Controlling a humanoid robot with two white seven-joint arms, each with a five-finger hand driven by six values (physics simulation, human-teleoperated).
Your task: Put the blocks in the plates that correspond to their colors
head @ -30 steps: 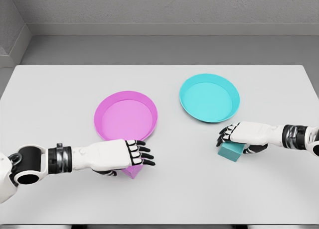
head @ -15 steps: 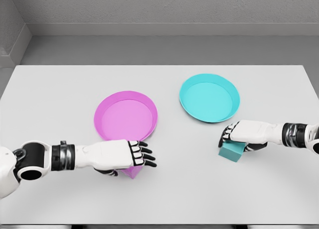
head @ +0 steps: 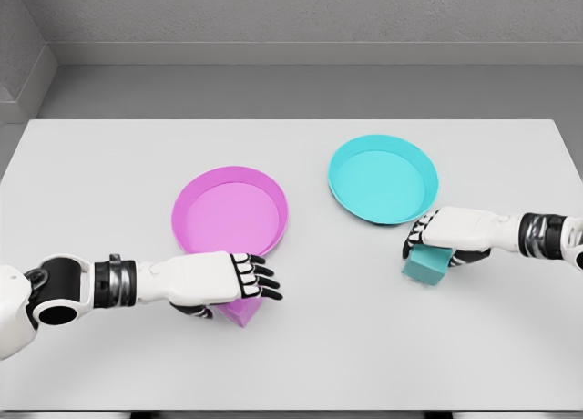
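Observation:
A pink block [head: 240, 311] lies on the table just in front of the pink plate [head: 230, 211]. My left hand [head: 248, 282] lies palm-down over it with the fingers stretched out to the right, hiding most of the block. Whether the hand touches the block is unclear. A teal block [head: 424, 266] sits tilted below the teal plate [head: 383, 178]. My right hand [head: 435, 238] is curled over its top, thumb behind it, gripping it just off the table. Both plates hold nothing.
The white table [head: 109, 173] runs from edge to edge, its front edge near the bottom of the view. A grey wall and floor lie behind it. Both forearms reach in low from the sides.
My right hand has moved up and slightly right toward the teal plate, taking the teal block with it. My left hand has shifted slightly up over the pink block, which has stayed in place.

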